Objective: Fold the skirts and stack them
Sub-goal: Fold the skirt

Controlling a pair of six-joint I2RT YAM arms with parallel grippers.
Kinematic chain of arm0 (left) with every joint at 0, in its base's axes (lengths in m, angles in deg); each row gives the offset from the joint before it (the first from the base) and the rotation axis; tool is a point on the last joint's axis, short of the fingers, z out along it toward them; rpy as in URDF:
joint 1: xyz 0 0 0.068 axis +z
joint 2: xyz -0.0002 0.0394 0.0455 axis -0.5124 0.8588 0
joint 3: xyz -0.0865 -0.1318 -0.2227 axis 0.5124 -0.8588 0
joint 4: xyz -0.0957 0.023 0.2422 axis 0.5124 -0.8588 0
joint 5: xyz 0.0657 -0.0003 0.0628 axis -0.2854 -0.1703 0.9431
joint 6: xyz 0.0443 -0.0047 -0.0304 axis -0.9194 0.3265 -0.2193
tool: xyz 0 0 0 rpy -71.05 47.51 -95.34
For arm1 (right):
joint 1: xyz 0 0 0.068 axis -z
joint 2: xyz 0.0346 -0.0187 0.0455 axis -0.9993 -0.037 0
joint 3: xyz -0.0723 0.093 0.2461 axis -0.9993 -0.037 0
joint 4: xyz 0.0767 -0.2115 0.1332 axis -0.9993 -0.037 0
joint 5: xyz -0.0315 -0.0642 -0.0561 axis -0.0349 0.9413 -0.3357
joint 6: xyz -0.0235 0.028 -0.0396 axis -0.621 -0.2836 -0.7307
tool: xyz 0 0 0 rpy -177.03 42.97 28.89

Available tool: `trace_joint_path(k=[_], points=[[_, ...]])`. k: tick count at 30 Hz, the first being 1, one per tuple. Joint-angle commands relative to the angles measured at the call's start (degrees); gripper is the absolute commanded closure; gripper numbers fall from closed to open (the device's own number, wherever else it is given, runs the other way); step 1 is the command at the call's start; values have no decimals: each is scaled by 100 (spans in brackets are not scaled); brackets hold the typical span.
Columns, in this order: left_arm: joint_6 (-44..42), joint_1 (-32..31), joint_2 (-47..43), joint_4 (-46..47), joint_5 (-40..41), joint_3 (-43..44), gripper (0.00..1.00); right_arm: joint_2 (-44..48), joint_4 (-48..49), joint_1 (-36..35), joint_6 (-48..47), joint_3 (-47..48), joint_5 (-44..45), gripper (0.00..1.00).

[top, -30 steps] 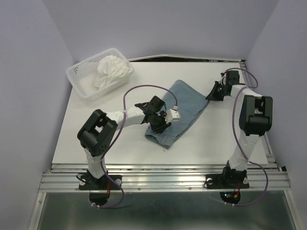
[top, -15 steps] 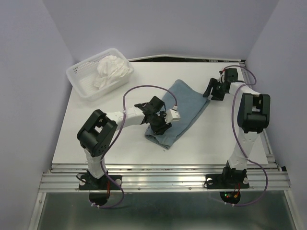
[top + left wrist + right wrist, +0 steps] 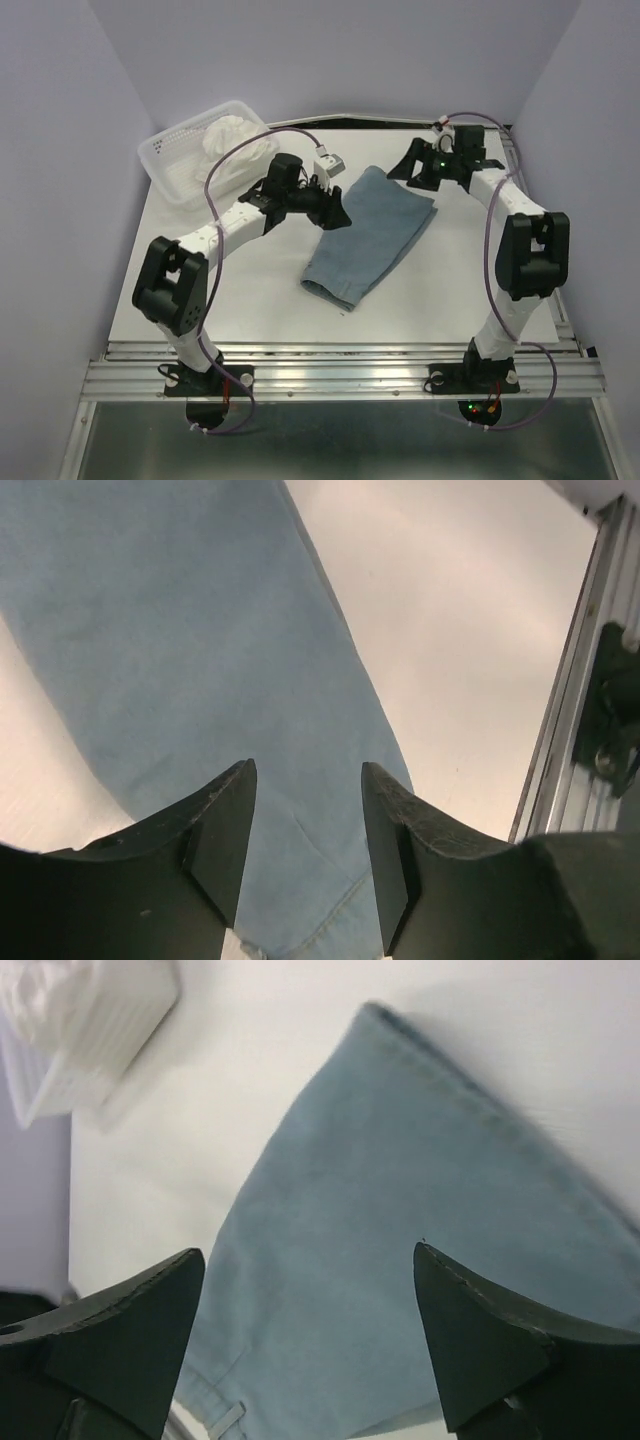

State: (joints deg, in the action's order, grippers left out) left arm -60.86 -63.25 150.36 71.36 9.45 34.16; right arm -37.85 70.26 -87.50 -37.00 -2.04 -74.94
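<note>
The blue-grey skirt (image 3: 372,232) lies folded mid-frame on the white tabletop (image 3: 200,290). At upper left, the mesh basket (image 3: 168,168) holds the white skirt (image 3: 235,140). The left fingers (image 3: 215,830) and right fingers (image 3: 480,1350) hover above the blue cloth, spread apart and gripping nothing.

Light in my top view is bright, even and soft, coming from overhead. The white surface (image 3: 250,290) shows no glare and only faint shadows under the arms. On the left wrist view the dusty blue-grey cloth skirt (image 3: 200,650) looks fairly sharp, the left gripper (image 3: 307,780) reads as a dark, underexposed shape, and the metal rail (image 3: 570,740) at the right edge is soft. On the right wrist view the white plastic mesh basket (image 3: 90,1020) is blurred and washed out, and the right gripper (image 3: 308,1260) is dark.
</note>
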Motion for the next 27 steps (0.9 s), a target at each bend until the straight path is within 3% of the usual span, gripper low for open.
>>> trace_joint_path(k=[1,2,5,11,14,21,24,27], points=[[1933,517,785,1561,-1143,-151,43,-386,339,-521,118,-415,-1129,5],[2511,596,1065,1904,-1249,-134,44,-483,356,-522,65,-433,-1208,4],[2640,667,1592,2268,-1277,269,46,-948,382,-522,-76,-320,-1437,5],[2947,799,2183,2426,-1689,78,60,-1362,1673,-662,881,181,-2026,23],[2868,860,2044,2452,-1830,-404,66,-1406,2489,-873,1645,253,-2272,39],[2754,904,1157,2417,-2023,-977,63,-1345,4841,-1339,3532,-449,-2377,46],[2824,931,962,2312,-2146,-1284,63,-1493,5286,-1444,3791,-635,-2351,51],[3095,1053,1339,2355,-2173,-1469,66,-1661,5506,-1576,3993,-722,-2308,54]])
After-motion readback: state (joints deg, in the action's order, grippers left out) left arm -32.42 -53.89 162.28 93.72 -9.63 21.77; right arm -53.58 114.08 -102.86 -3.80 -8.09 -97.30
